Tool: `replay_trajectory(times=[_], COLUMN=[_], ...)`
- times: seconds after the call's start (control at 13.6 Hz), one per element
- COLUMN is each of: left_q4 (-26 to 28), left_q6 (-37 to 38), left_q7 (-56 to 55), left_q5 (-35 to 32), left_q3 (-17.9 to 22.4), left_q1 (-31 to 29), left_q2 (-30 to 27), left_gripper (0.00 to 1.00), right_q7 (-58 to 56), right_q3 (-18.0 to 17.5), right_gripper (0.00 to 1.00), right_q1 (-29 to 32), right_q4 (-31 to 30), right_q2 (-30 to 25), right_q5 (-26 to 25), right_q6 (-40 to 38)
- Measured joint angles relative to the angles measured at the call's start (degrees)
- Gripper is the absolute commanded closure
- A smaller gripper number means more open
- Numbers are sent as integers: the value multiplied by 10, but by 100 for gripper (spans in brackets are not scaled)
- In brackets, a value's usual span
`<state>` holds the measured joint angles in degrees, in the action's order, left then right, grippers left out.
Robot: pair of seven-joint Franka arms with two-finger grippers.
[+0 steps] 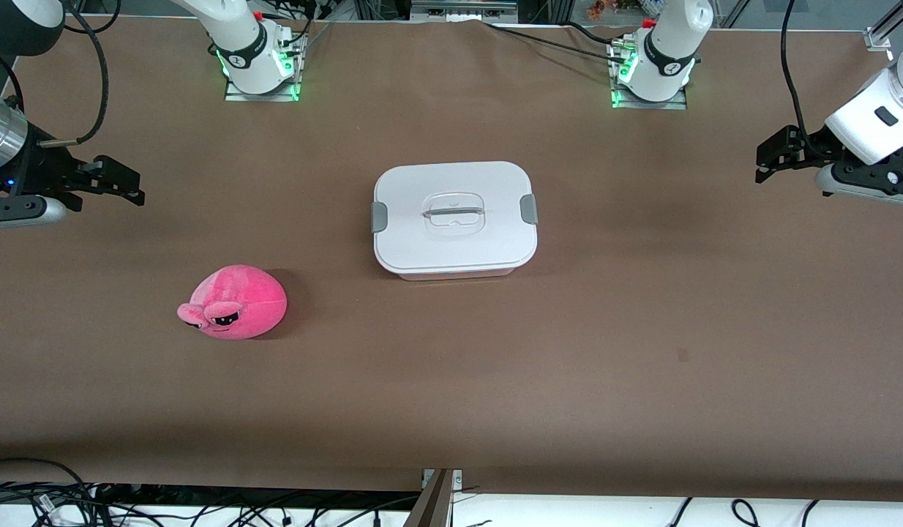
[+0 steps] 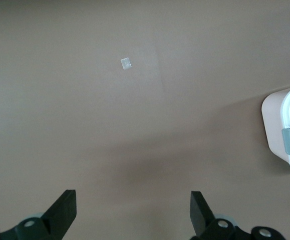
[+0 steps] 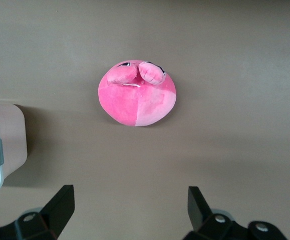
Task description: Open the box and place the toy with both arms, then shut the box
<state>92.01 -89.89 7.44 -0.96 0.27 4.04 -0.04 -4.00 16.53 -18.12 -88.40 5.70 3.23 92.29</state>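
From my station I see the box (image 1: pixel 455 218) sitting in the middle of the front view on the brown desk (image 1: pixel 642 329), its white lid (image 1: pixel 455 212) closed flat with a grey clip (image 1: pixel 379 217) at each short end and the clear handle (image 1: pixel 455 212) recessed in the centre. The toy (image 1: pixel 234 302) lies in the lower left of that frame, nearer the camera than the box and toward the right arm's end of the desk, well apart from the box, with its snout pointing at the frame's left edge. The right pincer (image 1: pixel 122 183) hangs at the left edge of the frame, over bare desk, holding nothing; in the right wrist view its fingers (image 3: pixel 59 205) stand wide apart with the toy (image 3: pixel 137 95) in view past them. The left pincer (image 1: pixel 773 157) hangs at the right edge, also over bare desk, spread wide and empty, its fingers (image 2: pixel 64 207) far apart in the left wrist view, where a corner of the box (image 2: pixel 287 132) shows at the frame's right edge.
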Motion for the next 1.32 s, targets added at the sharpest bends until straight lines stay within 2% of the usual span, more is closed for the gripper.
replay_trajectory(times=[0.81,1.32], left_q4=[0,-4], left_q6=[30,60], left_q7=[6,8], left_q5=[0,0], left_q3=[-2,-49], left_q1=[1,15], left_q2=[0,3], left_gripper=[0,0], right_q7=[0,0], right_q3=[0,0], right_gripper=[0,0], right_q1=[0,0], right_q4=[0,0], right_q2=[0,4], right_q5=[0,0], right_q6=[-1,-2])
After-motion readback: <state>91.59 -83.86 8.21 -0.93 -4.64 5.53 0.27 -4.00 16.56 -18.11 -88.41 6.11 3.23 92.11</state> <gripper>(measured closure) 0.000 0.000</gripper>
